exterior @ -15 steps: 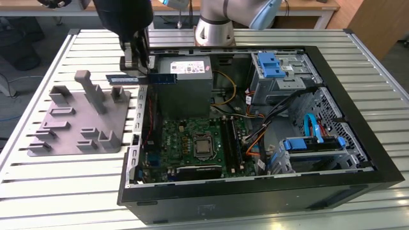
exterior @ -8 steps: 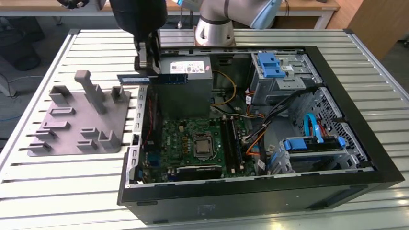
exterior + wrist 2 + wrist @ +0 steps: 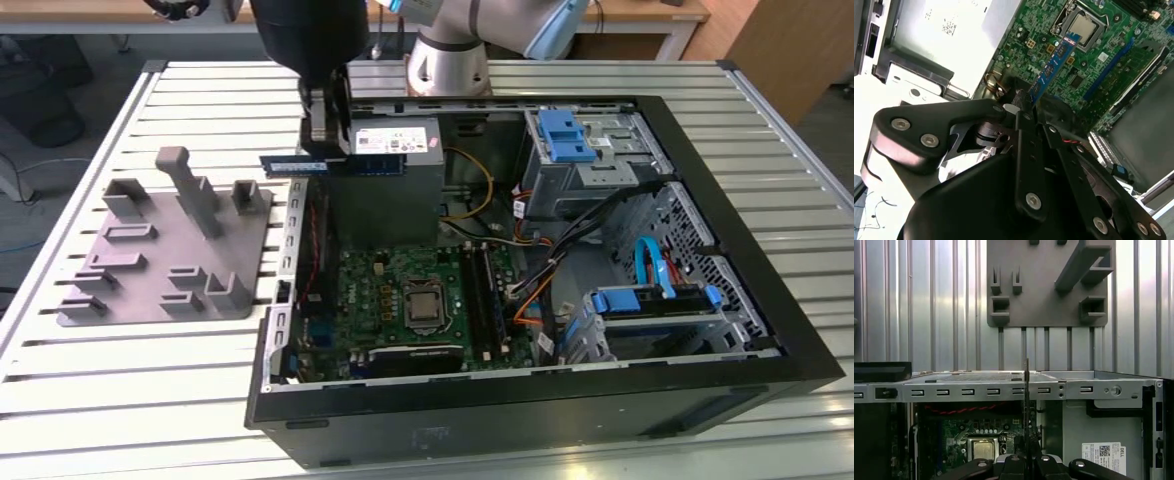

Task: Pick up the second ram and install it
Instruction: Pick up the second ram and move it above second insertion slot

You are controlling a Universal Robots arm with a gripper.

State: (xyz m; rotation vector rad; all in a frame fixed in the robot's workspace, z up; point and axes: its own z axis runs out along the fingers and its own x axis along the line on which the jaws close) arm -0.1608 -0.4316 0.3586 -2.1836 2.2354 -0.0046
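The second ram (image 3: 300,165) is a thin blue circuit-board stick held level in the air over the back of the open computer case (image 3: 747,330), near the case wall at the exterior view's left. My gripper (image 3: 328,148) is shut on it from above. In the second wrist view the blue stick (image 3: 1055,62) juts out from between the black fingers (image 3: 1021,100), with the motherboard (image 3: 1104,55) and its processor socket beyond. In the first wrist view the ram is a dark sliver edge-on (image 3: 1027,405) rising from my gripper (image 3: 1027,457). The long black memory slots (image 3: 481,290) lie beside the processor socket (image 3: 424,308).
A grey holder plate (image 3: 147,265) with upright blocks lies on the slatted table at the exterior view's left, and also shows in the first wrist view (image 3: 1046,300). Inside the case sit a power supply (image 3: 400,150), cables (image 3: 561,250) and blue drive cages (image 3: 654,300).
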